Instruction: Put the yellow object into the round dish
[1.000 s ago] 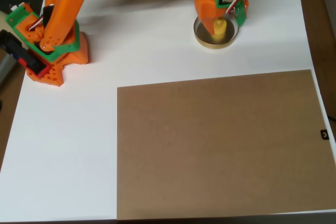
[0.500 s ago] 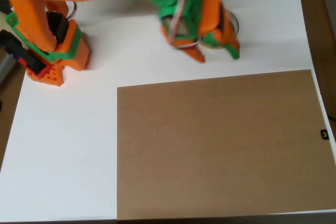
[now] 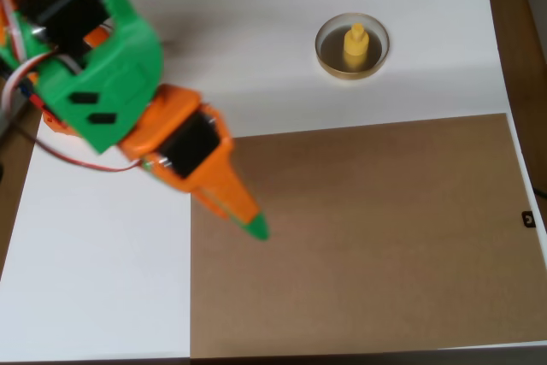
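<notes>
Overhead view, all positions ref'd to the round dish (image 3: pixel 352 44).

White table (image 3: pixel 111 279) carries everything. Brown board (image 3: pixel 359 237) sits below the dish w/ a strip of white between, covering most of the lower-right. Arm is well apart from the dish, lower-left of it, orange/green body big in frame so prob raised toward the cam. Gripper (image 3: pixel 244 215) points down-right over the board's upper-left area, nowhere near the dish. Fingers look like one orange wedge w/ a green tip from this angle, but are part open, nothing between them. So: empty, and seemingly part open, tho it's blurry and I can't be 100% sure.

Dish: gold-tan rim, dark bottom, sits flat on the white. Yellow object (image 3: pixel 355 46) is inside it, roughly centred, standing upright w/ knob up. Clear of the rim all round as far as I can see. Nothing else in the dish.

My read: placement is done, what's left is just the retreat/park. To do it well:
- you're clear of the dish already, so keep any further motion away from it, no swing back across it
- stay high while you travel, the peg is small and upright and looks easy to tip w/ a brush from a finger or cable
- bring the arm to rest smoothly, no table knock, the dish looks light and could slide
</notes>
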